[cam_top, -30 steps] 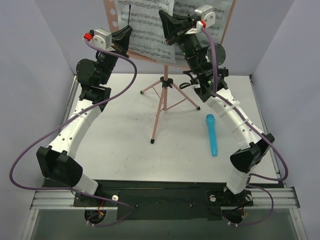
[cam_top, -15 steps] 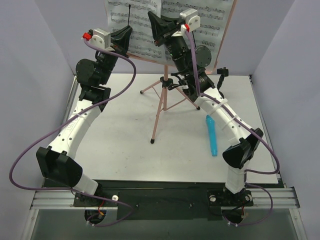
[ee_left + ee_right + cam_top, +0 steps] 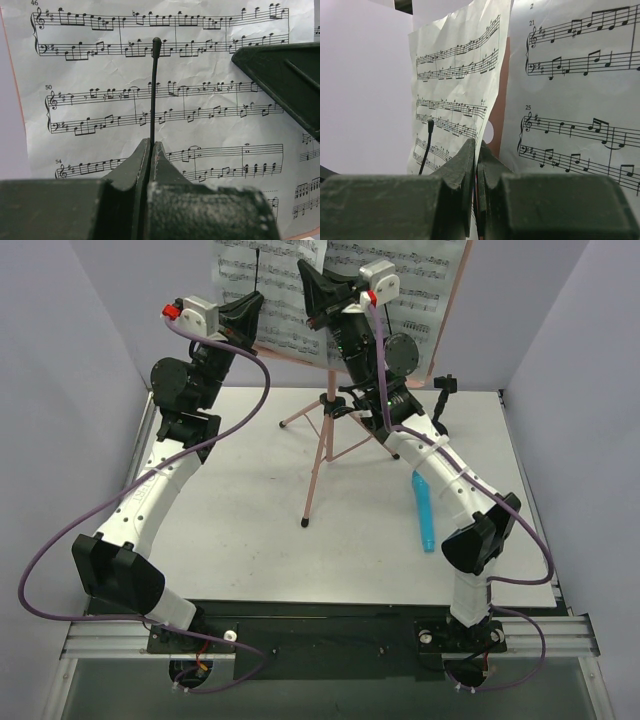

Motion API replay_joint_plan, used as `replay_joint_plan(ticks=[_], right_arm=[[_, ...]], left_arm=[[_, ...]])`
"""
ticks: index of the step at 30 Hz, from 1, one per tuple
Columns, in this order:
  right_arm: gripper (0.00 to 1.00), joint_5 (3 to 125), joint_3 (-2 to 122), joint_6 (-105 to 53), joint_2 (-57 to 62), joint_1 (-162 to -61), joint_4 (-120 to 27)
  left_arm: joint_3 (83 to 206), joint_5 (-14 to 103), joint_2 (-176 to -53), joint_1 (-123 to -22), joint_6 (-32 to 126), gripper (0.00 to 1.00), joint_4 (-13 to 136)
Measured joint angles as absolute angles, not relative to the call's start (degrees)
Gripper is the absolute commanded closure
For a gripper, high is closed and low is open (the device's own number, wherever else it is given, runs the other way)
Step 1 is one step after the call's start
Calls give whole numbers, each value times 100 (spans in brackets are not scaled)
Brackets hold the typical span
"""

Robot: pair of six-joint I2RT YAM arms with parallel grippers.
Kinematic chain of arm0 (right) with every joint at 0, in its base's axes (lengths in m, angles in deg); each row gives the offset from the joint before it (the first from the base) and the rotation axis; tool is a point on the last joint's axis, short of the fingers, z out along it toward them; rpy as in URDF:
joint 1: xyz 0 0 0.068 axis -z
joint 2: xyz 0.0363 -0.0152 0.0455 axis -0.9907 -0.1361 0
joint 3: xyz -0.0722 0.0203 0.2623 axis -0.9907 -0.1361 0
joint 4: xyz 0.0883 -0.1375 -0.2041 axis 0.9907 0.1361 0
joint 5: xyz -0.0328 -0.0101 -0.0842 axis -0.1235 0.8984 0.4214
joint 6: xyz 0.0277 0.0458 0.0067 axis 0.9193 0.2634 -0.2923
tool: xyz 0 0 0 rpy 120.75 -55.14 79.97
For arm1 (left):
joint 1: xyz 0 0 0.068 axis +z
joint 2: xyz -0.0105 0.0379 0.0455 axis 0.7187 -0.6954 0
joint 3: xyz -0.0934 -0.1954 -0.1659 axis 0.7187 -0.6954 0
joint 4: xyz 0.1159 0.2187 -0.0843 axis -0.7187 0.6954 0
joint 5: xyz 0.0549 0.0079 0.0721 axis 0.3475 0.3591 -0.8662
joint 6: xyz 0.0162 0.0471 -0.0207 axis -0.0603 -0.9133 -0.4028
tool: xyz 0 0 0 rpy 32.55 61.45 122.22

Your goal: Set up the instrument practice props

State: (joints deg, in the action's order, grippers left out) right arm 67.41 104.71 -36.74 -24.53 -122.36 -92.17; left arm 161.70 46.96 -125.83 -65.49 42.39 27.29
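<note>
The white table point(image 3: 250, 540) lies well below both claws. The left claw point(image 3: 256, 302) and the right claw point(image 3: 306, 270) are side by side, high at the board of the pink music stand point(image 3: 322, 455), whose thin pole and tripod legs stand below and between them. The left sheet-music page point(image 3: 285, 290) is directly in front of the left claw, and its right edge, standing off the pink board, comes down to the tips of the right claw. The right sheet-music page point(image 3: 440, 270) lies flat on the board, just to the right of the right claw. The blue microphone point(image 3: 424, 510) lies on the table, well below the right claw. The black mic stand point(image 3: 442, 400) is upright, below and to the right of that claw, apart from the microphone. The left claw is clenched on a thin black rod point(image 3: 152, 90), which rises straight from between its fingertips. The right claw is clenched too, but whether the paper edge is caught in it I cannot tell.
</note>
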Motion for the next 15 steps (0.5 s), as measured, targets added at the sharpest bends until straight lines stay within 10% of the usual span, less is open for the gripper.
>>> replay_joint_plan(ticks=[15], right_arm=[[100,6752,10563,-3738,-2689,-12236,-9379]], left_arm=[[16170,4693,-12583,-6528,4361,100,2731]])
